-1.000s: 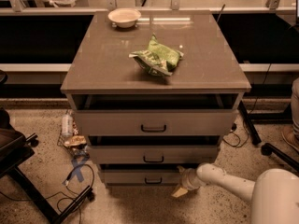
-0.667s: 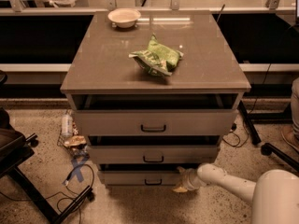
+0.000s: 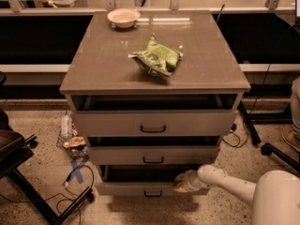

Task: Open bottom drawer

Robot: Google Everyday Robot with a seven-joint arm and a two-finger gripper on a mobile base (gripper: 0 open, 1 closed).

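Note:
The bottom drawer [image 3: 126,188] is the lowest and slimmest of three grey-beige fronts, with a small black bar handle [image 3: 153,194]. It stands pulled out a little, with a dark gap above its front. My gripper [image 3: 180,183] sits at the drawer's top edge, right of the handle, at the end of my white arm [image 3: 225,182] that comes in from the lower right. The middle drawer [image 3: 153,155] and top drawer [image 3: 153,123] also stand slightly out.
A green crumpled bag [image 3: 156,57] and a white bowl [image 3: 123,17] sit on the cabinet top [image 3: 93,64]. A bottle [image 3: 66,124], clutter and cables lie on the floor at left. A black chair base [image 3: 28,191] stands lower left; another chair leg [image 3: 276,151] is right.
The gripper has closed at the bottom drawer's top edge. The drawer looks further out than before.

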